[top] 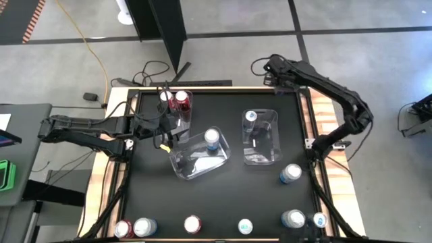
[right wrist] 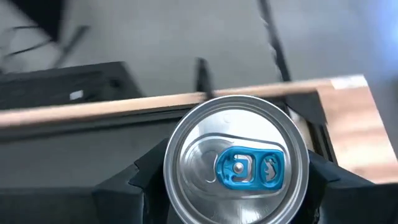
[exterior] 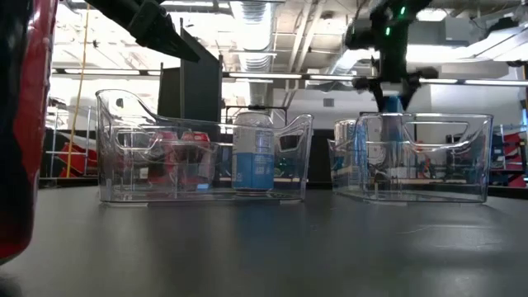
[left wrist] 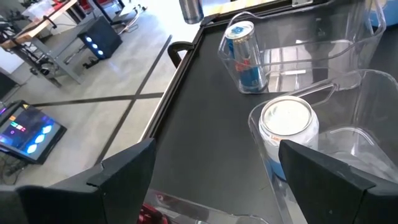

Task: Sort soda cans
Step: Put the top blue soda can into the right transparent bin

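My right gripper point(exterior: 388, 87) is shut on a slim dark blue soda can point(right wrist: 236, 165) with a blue tab, lifted over the table's far right part, above the right clear bin point(top: 270, 154). Another blue can point(top: 251, 116) stands in that bin. The middle bin point(top: 192, 165) holds a silver-white can point(left wrist: 286, 124), and the far left bin point(top: 185, 120) holds red cans point(top: 181, 101). My left gripper point(left wrist: 217, 186) hangs open over the middle bin's left side, touching nothing. My right gripper pinches the blue can's side wall point(right wrist: 177, 193) between its two fingers point(right wrist: 124, 186), just below the top rim. The fingers come from above, slanting down. The can hangs about upright, top up, clear of the table and of the bin.
Several cans stand along the near edge, among them a red one point(top: 192, 224) and a silver-white one point(top: 145, 226). One more can point(top: 290, 173) is near the right edge. A red can point(exterior: 21, 124) fills the low view's left foreground. Bare black table lies between the bins and the near row.
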Robot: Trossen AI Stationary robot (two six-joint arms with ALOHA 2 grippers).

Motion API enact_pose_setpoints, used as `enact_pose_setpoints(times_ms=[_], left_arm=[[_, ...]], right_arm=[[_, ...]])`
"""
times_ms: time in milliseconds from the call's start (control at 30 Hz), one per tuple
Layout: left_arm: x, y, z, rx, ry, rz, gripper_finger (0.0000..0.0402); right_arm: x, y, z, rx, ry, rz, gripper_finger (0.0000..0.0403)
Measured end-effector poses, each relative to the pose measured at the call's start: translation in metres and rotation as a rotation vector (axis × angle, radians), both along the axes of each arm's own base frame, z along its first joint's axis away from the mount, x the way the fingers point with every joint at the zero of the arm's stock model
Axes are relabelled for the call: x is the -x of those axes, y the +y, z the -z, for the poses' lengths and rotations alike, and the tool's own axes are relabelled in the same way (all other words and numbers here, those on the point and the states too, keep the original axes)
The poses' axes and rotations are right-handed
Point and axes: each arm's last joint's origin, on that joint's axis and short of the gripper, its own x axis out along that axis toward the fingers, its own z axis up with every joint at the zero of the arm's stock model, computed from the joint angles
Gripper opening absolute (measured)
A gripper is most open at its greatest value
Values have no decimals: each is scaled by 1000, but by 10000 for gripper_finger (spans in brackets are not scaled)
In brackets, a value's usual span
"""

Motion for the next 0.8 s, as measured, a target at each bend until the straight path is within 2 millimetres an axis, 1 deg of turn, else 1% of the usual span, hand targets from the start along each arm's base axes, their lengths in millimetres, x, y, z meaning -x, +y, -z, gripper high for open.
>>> enact_pose_setpoints(times_ms=[133,200,333,400,500,633,700,800], left_arm=[[0,2,-1,1,-10,-12,335],[0,4,-1,1,-10,-22,335],[1,9,-1,8,-16,-49,335],[1,12,-1,13,-24,-66,335],[1,17,-2,14,-36,-89,335],[2,22,-2,21,-40,-121,335],[3,25,-2,26,-44,-137,335],[4,28,-2,31,-45,-155,335]], right_arm=[[-2,36,-32,70,-26,-192,240],[-1,56,-44,92,-24,-295,240],[8,97,-64,97,-53,-499,240],[12,115,-68,81,-80,-582,240],[11,140,-68,39,-104,-658,240],[2,164,-58,-43,-85,-683,240],[-6,173,-50,-82,-59,-669,240],[-19,179,-38,-124,-10,-624,240]])
